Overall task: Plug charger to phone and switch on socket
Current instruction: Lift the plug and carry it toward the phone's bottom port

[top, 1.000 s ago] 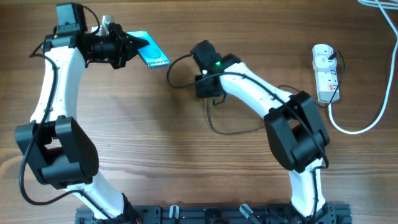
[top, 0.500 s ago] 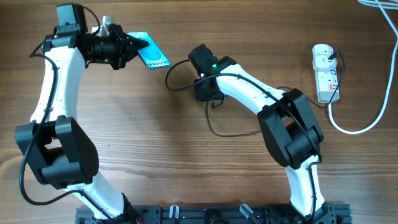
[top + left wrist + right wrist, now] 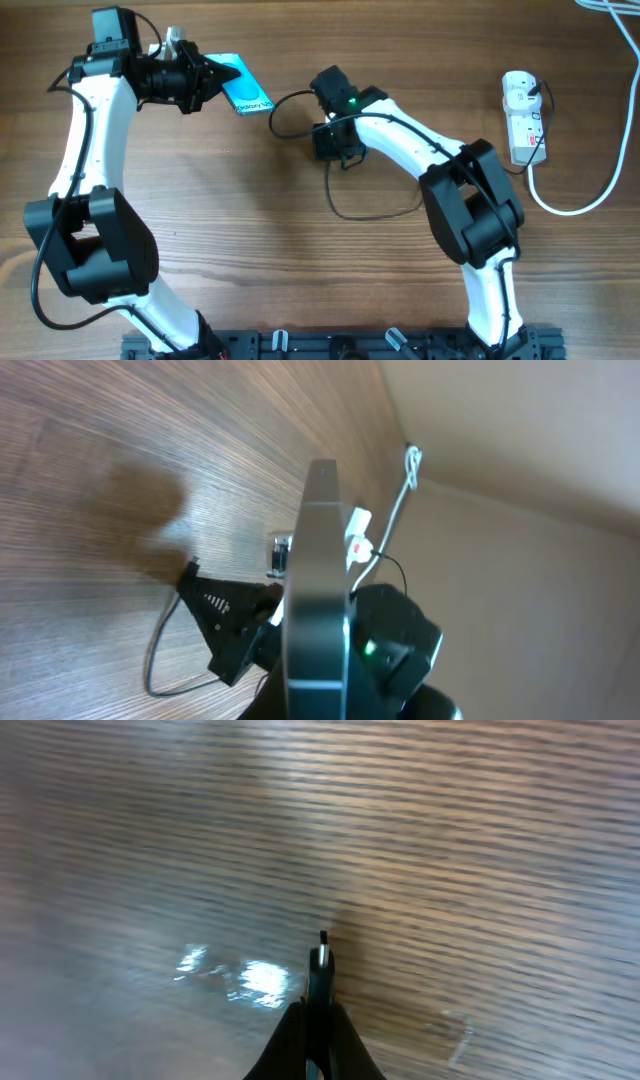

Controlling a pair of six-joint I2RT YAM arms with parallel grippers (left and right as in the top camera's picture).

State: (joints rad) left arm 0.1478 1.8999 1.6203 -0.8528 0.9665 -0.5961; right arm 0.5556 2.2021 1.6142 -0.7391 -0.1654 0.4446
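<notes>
Charger (image 3: 320,958) plug, pinched in the closed right claw (image 3: 318,1015), sits near the phone (image 3: 246,90). The left claw (image 3: 216,78) clamps the phone's long side. The socket (image 3: 524,118) lies well apart from the phone.

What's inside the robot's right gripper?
The right gripper pinches the charger, and its small plug tip pokes out past the fingers. The part squeezed between the fingers is covered, so it cannot be seen.
</notes>
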